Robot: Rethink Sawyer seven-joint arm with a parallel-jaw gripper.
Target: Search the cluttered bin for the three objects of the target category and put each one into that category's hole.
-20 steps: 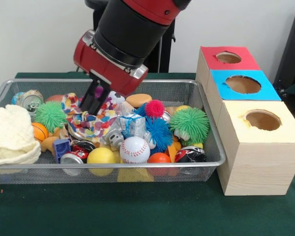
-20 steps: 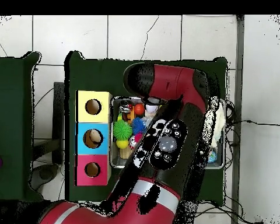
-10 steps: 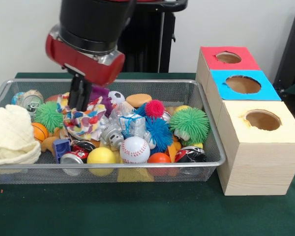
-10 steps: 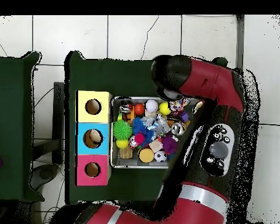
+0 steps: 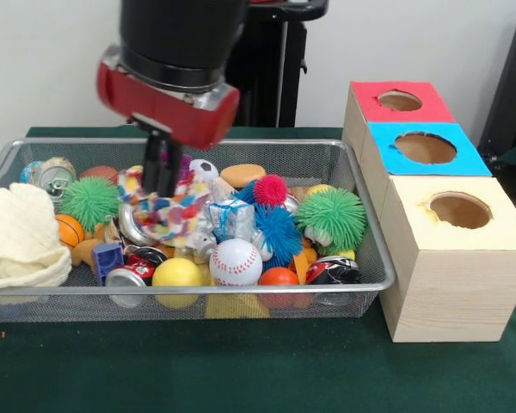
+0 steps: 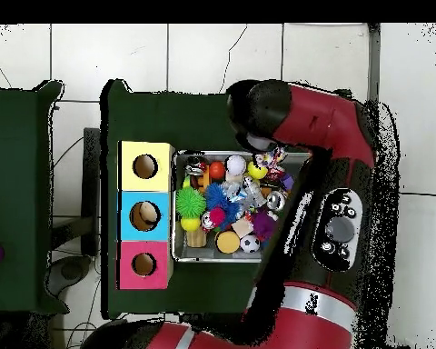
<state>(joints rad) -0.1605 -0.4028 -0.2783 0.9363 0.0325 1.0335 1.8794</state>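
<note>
The wire mesh bin [image 5: 241, 292] sits on the green table, full of toys. My gripper [image 5: 161, 188] hangs over its left-middle part, shut on a bunched cloth piece with bright multicolour dots [image 5: 177, 212], which hangs from the fingers just above the clutter. Overhead, the arm hides the gripper, and a bit of the printed cloth [image 6: 275, 164] shows beside it. The yellow-topped box's round hole [image 5: 460, 209] is to the right of the bin, nearest the camera; it also shows in the overhead view [image 6: 145, 166]. No other printed cloth pieces show.
A large cream knitted cloth [image 5: 17, 237] lies over the bin's left end. A baseball [image 5: 236, 261], yellow ball [image 5: 177, 274], green spiky ball [image 5: 331, 215], blue spiky ball [image 5: 279, 231] and cans fill the bin. Blue-topped [image 5: 425, 147] and red-topped [image 5: 400, 101] holes lie behind the yellow one.
The arm went left, then came back slightly right. The printed cloth, earlier spread on the clutter, is now bunched in the fingers and lifted a little.
</note>
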